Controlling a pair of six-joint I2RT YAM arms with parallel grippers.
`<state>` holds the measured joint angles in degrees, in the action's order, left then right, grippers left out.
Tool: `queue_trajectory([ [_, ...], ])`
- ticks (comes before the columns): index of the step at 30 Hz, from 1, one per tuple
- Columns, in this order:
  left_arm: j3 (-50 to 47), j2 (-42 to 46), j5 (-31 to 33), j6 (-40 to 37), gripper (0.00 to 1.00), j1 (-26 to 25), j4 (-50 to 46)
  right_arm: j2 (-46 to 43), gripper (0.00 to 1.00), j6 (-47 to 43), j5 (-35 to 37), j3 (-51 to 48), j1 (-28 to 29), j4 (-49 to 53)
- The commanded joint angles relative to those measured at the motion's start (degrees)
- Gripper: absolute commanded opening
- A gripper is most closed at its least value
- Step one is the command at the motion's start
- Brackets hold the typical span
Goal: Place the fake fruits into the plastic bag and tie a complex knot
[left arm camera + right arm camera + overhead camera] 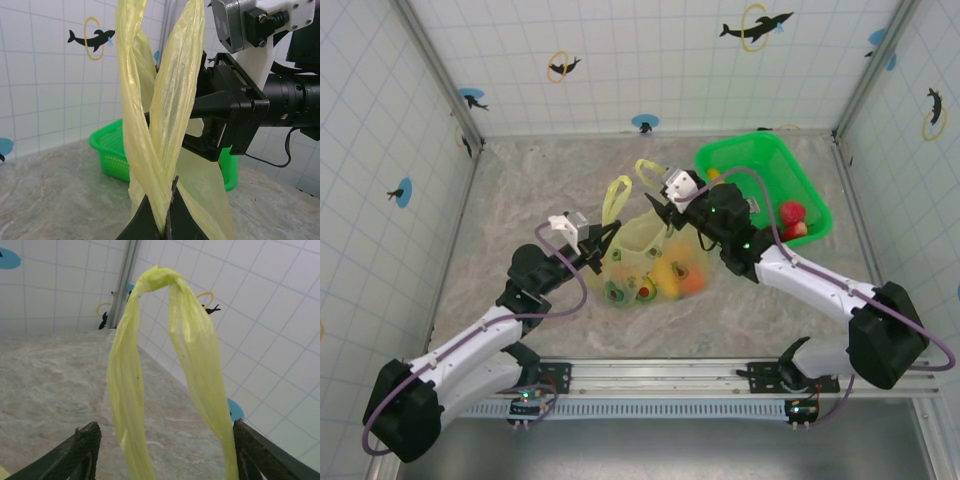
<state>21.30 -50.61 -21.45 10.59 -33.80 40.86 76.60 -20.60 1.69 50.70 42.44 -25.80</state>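
1. Top view: the plastic bag sits mid-worktop, on a mottled grey-beige, stone-look surface. Fake fruits show through its pale film in orange, yellow and red. Small marks on the bag are too small to read. The left gripper is at the bag's left handle and the right gripper is by the right handle. A green tray at the back right holds a red fruit. The white gridded walls carry dolphin stickers with yellow rings, plus blue discs.
2. Left wrist view: the left jaws are clenched on the left handle. Its two pale yellow strips cross just above the fingertips and rise out of frame. The right gripper's black body stands just behind them. The green tray rests on the worktop beyond.
3. Right wrist view: the right jaws are released and stand wide apart. The right handle rises as an upright loop between them, its right strand close to one finger. Whether they touch cannot be told.
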Motion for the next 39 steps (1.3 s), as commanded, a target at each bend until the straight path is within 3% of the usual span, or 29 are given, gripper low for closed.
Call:
queue_trajectory([
  [1, -0.2, 0.9, -1.1, -0.2, 0.00, -0.5, 1.9, 0.5, 0.63, -0.4, 4.3, 0.9, -0.7, -3.9],
  [5, -0.2, 1.2, -1.0, -0.4, 0.00, -0.5, 1.8, 1.3, 0.40, 1.3, 0.3, 2.8, -2.4, -2.0],
  [9, -0.1, 1.3, -1.0, -0.6, 0.00, -0.5, 1.5, 1.6, 0.30, 1.2, -2.4, 3.9, -3.5, 0.2],
  [16, 1.2, 0.5, -0.1, -0.6, 0.00, -0.6, -1.1, -3.0, 0.01, -1.2, -8.7, -0.3, -3.8, -1.0],
  [21, 3.4, -0.6, 0.9, -0.7, 0.00, -0.5, -4.9, -7.3, 0.00, -2.8, -11.6, -3.4, -3.7, 1.8],
  [26, 6.8, -3.9, -3.0, -0.6, 0.00, -0.5, -9.1, -12.1, 0.00, -4.4, -22.7, -9.8, -4.4, -3.2],
  [34, 9.4, -6.9, -11.0, -1.1, 0.00, -0.6, -11.5, -9.8, 0.00, -15.8, -32.2, -6.0, -2.2, 6.2],
  [39, 9.9, -7.3, -14.0, -1.7, 0.00, -0.6, -12.0, -5.3, 0.00, -21.5, -31.3, -0.2, 0.7, 15.6],
])
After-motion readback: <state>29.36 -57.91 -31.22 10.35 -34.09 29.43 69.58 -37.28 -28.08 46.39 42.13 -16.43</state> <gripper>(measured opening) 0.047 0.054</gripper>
